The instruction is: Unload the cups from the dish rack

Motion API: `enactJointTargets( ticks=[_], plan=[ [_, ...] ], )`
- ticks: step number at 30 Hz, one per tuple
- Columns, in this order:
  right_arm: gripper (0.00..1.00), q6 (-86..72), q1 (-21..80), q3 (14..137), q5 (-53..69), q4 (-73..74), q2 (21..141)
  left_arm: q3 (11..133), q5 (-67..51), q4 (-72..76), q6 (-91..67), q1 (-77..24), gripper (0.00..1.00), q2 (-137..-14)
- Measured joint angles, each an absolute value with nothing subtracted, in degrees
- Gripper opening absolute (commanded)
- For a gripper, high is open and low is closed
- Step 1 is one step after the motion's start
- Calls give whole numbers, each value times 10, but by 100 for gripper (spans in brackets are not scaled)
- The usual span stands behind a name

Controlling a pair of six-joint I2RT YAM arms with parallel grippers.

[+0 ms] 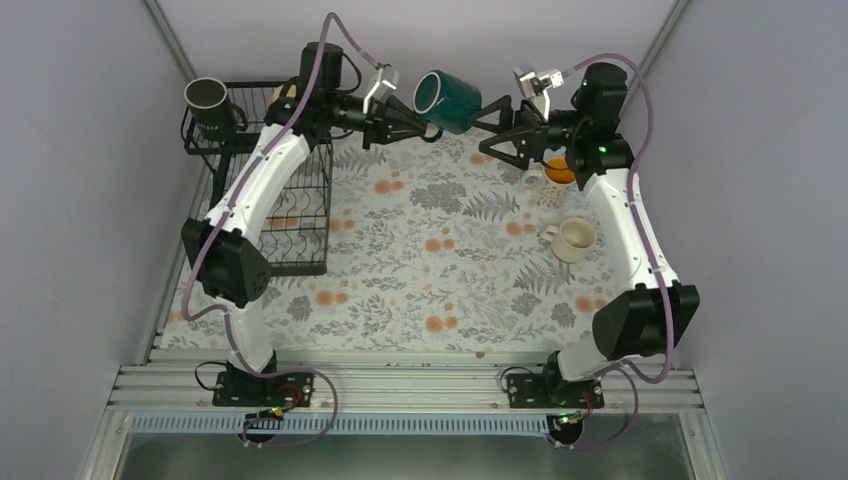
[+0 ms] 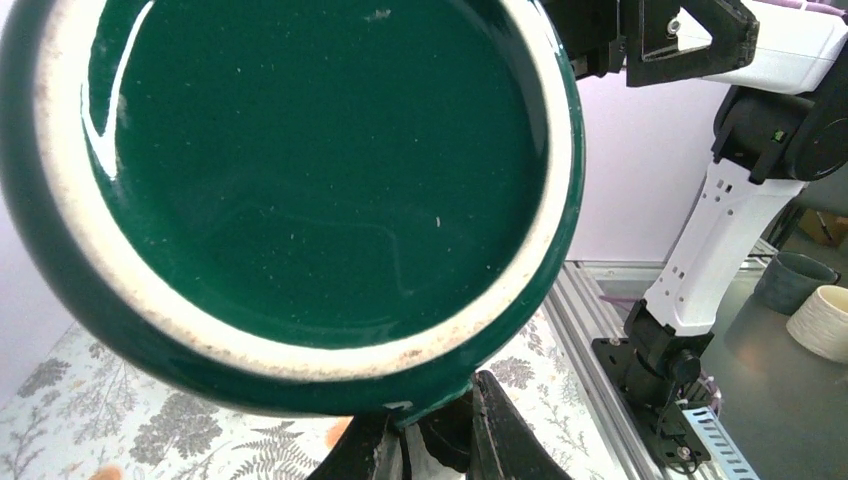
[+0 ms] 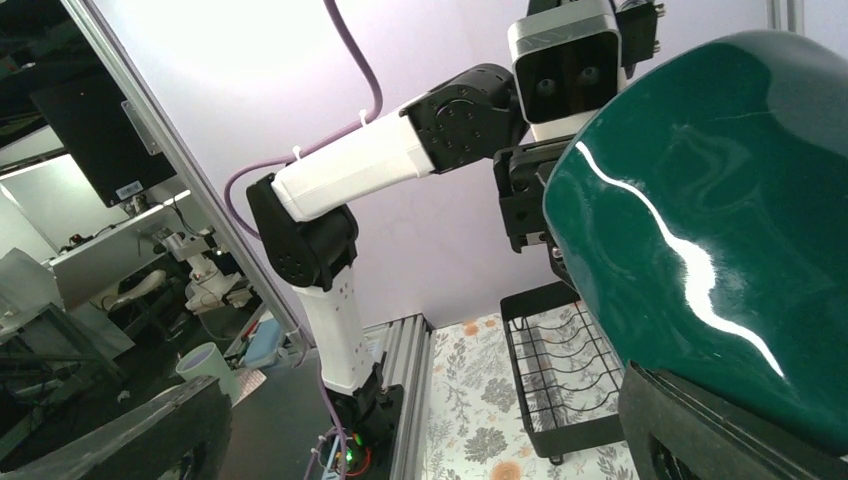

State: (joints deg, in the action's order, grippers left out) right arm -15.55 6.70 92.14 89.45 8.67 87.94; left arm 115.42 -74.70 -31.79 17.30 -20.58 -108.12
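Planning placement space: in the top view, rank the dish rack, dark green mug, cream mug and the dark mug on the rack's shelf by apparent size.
1. dish rack, by far.
2. dark green mug, though held up nearer the camera.
3. dark mug and cream mug look alike; not ranked.

The rack (image 1: 300, 215) is set left on the counter (image 1: 420, 300), a cup (image 1: 208, 100) on its shelf. A raised mug (image 1: 448, 100) is held mid-rear. At right, a far cup (image 1: 558, 172) is placed behind a near mug (image 1: 573, 239).

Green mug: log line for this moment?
green mug: midair between claws | left claw: shut on it | right claw: open beside it | black mug: on rack
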Motion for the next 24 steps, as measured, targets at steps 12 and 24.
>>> enactJointTargets(
  ticks=[12, 24],
  plan=[
    [100, -98, 44, 933, 870, 162, 825, 1166, -764, -369, 223, -194, 2, -1089],
    [100, 0, 33, 968, 827, 279, 866, 1159, -793, -276, 135, -206, 2, -1065]
  ],
)
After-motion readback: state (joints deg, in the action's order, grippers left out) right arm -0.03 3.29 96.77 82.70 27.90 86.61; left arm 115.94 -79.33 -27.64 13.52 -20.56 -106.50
